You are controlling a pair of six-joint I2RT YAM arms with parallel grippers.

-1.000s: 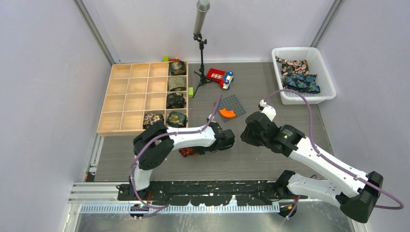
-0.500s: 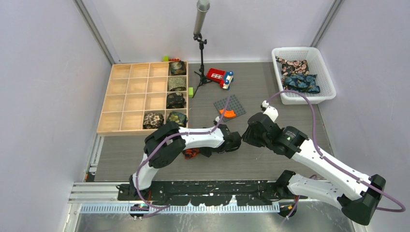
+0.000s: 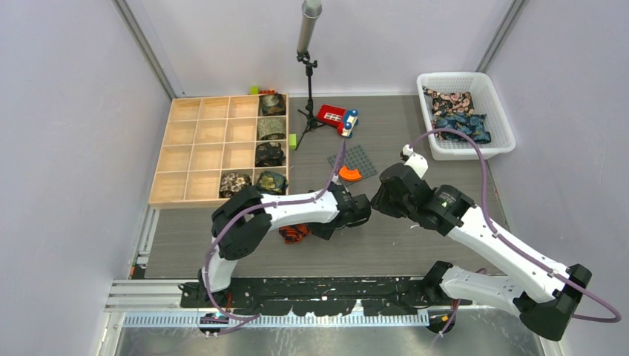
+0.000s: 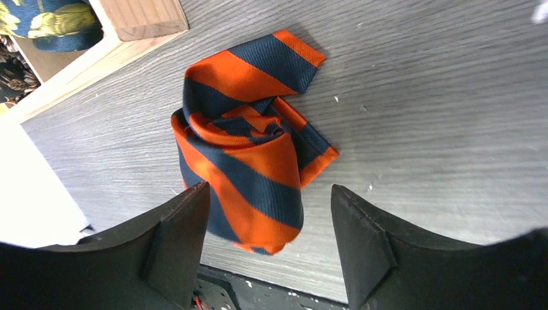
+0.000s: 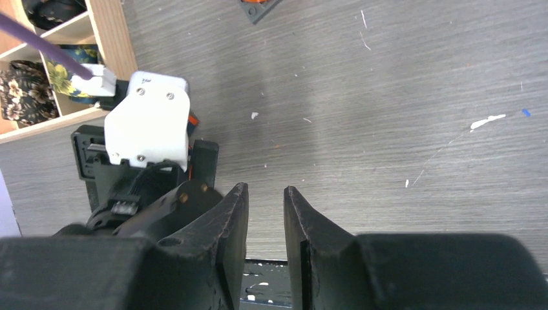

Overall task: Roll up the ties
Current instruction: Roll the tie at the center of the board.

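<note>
The orange-and-dark-blue striped tie lies on the table as a loose roll with two blunt ends sticking out. It shows in the top view beside the left arm. My left gripper is open and empty, its fingers either side of the roll's near end and not touching it; in the top view the left gripper is just right of the roll. My right gripper has its jaws a narrow gap apart and holds nothing. In the top view the right gripper is close beside the left wrist.
A wooden compartment box at the left holds several rolled dark ties. A white basket at the back right holds unrolled dark printed ties. A red toy car, a grey studded plate and a black stand are behind.
My left wrist has shifted a little to the right and back, and more of the striped roll shows. My right gripper has moved slightly back.
</note>
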